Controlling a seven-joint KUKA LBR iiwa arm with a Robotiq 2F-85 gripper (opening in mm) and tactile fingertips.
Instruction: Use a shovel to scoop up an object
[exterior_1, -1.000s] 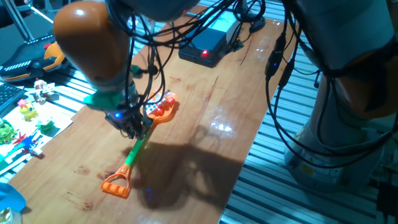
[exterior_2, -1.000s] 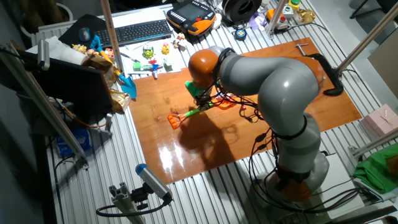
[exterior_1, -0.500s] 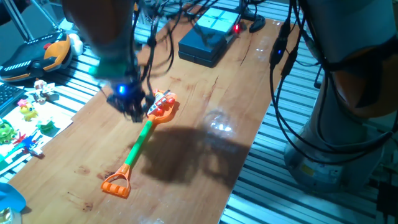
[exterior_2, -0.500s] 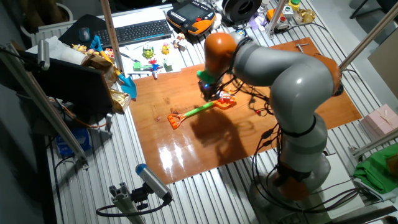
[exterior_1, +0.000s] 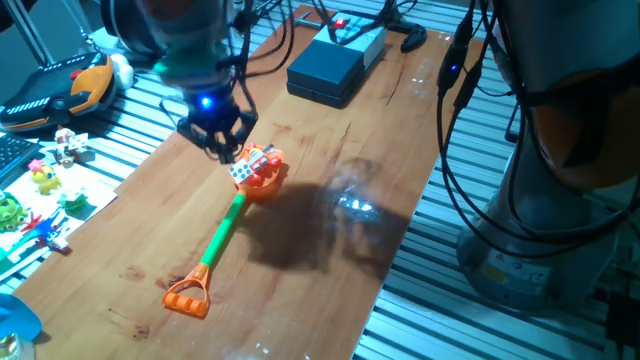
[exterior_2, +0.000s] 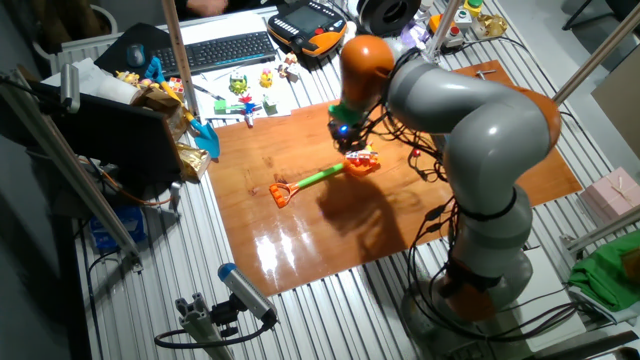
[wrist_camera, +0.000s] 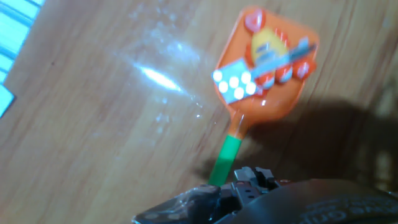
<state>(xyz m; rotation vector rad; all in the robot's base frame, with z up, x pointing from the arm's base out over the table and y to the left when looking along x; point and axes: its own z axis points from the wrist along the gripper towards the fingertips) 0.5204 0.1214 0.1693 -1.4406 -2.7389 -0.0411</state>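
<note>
One toy shovel (exterior_1: 228, 226) is seen lying flat on the wooden surface (exterior_1: 330, 215), and the scene is taken from left to right in the fixed view that looks along it. At the far left, off the surface, small toys (exterior_1: 40, 190) are spread on white paper. Next, near the front left of the surface, the orange D-shaped loop end (exterior_1: 187, 294) rests free, touched by nothing. From it the green shaft (exterior_1: 222, 235) runs up and to the right to the orange scoop blade (exterior_1: 261, 176). On the blade a flat, dotted toy with a long handle is carried; in the hand view its dotted end sits near the blade's neck beside a few small coloured pieces. The scooping is therefore judged already accomplished, the flat lie of the shovel keeping the toy from sliding off. Just above and left of the blade the end effector (exterior_1: 219, 138) hangs, apart from the shovel and holding nothing; its jaws are shut together. Further right, at the far end of the surface, a dark box (exterior_1: 327, 71) is set, well apart from the shovel, and at the far right the arm's base (exterior_1: 560, 200) stands off the surface.
</note>
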